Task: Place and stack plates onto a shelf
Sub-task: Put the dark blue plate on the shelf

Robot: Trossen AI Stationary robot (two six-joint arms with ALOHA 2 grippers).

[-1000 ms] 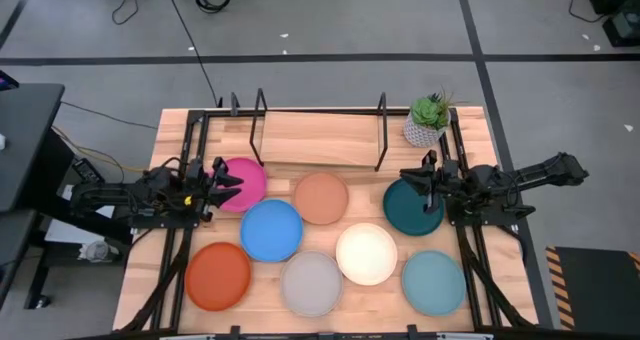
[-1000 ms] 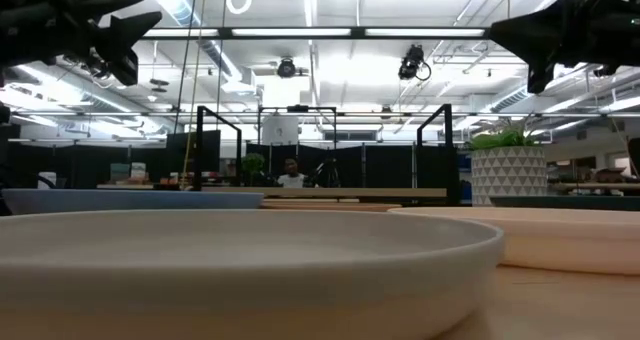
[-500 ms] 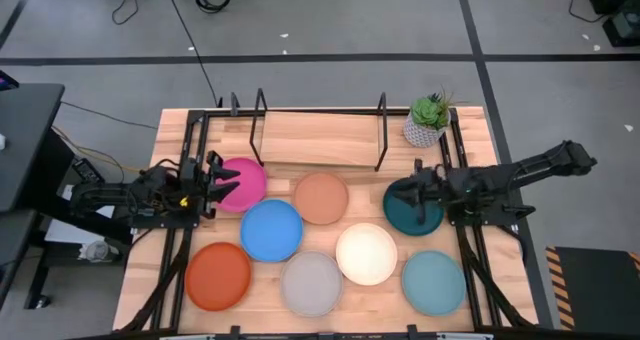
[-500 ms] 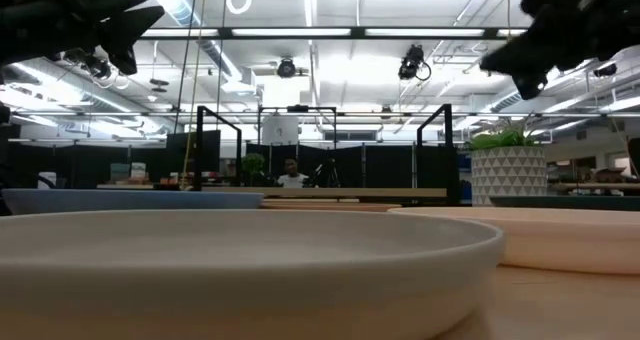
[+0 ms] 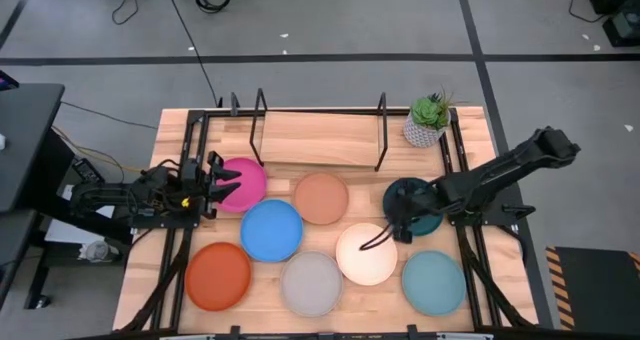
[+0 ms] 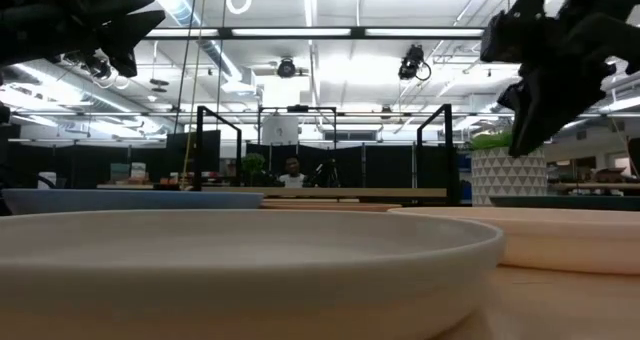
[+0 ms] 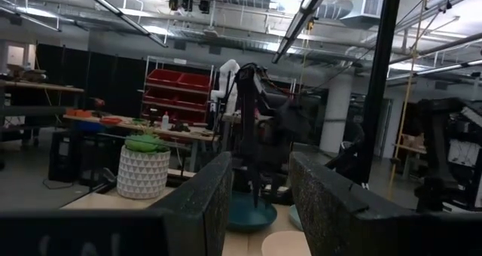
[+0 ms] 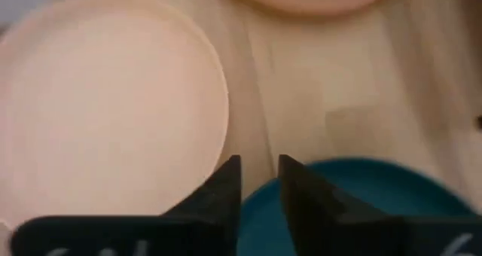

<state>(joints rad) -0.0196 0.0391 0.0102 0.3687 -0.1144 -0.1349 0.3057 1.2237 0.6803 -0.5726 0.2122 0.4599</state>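
Observation:
Eight plates lie flat on the slatted table in the high view: pink (image 5: 243, 183), tan (image 5: 321, 197), dark teal (image 5: 418, 208), blue (image 5: 271, 230), orange (image 5: 217, 275), grey (image 5: 311, 282), cream (image 5: 366, 253) and light blue (image 5: 433, 280). The shelf (image 5: 320, 137) is at the far edge and holds no plate. My right gripper (image 5: 392, 223) (image 8: 257, 164) points down, narrowly open, above the gap between the dark teal plate's left rim (image 8: 354, 199) and the cream plate (image 8: 113, 113). In the low view it (image 6: 525, 130) hangs above plate level. My left gripper (image 5: 218, 185) (image 7: 260, 203) is open, level, at the pink plate's left edge.
A potted plant (image 5: 428, 120) in a white pot stands at the table's far right corner beside the shelf's right hoop (image 5: 381, 130). Black frame rails run along both table sides (image 5: 470, 260). Bare wood shows between the shelf and the plate rows.
My right gripper has swung from above the dark teal plate's far left part toward the table's left and near edges, tipping from level to pointing down, and now hangs over that plate's left rim. No plate has moved.

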